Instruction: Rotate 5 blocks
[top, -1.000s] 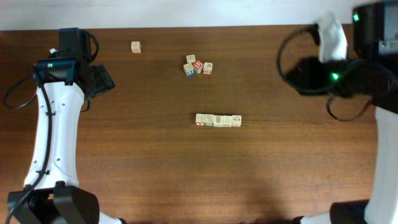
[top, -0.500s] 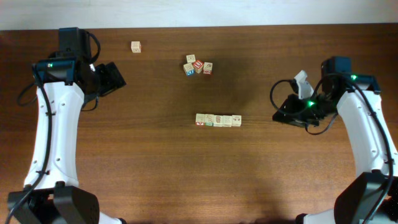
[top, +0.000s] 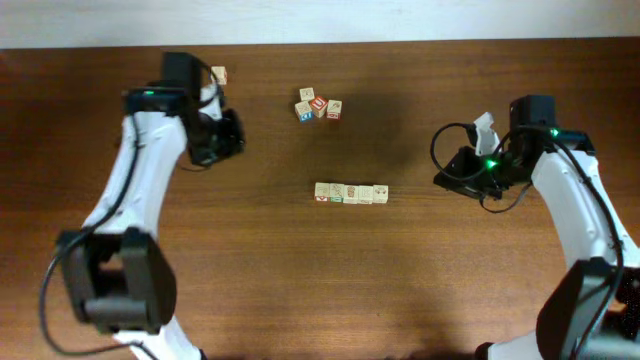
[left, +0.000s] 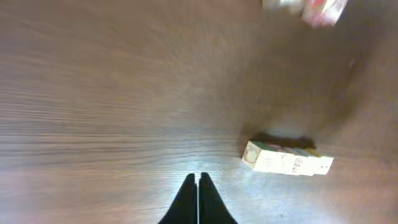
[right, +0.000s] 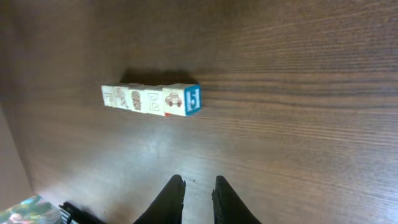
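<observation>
Grained wooden table (top: 300, 270) bears ten cubic blocks (top: 350, 193).

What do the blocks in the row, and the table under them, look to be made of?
The row of blocks looks like pale, matte wood: light faces with printed pictures, one end face printed blue. The table is dark brown with long grain lines and a soft sheen. It may be varnished wood or wood-look laminate; the pictures cannot settle which.

Only print I can half read is on the row of blocks (right: 151, 100): blue end face with a white glyph, 5 or b, can't tell. One side face looks like E. Other prints too small.
</observation>
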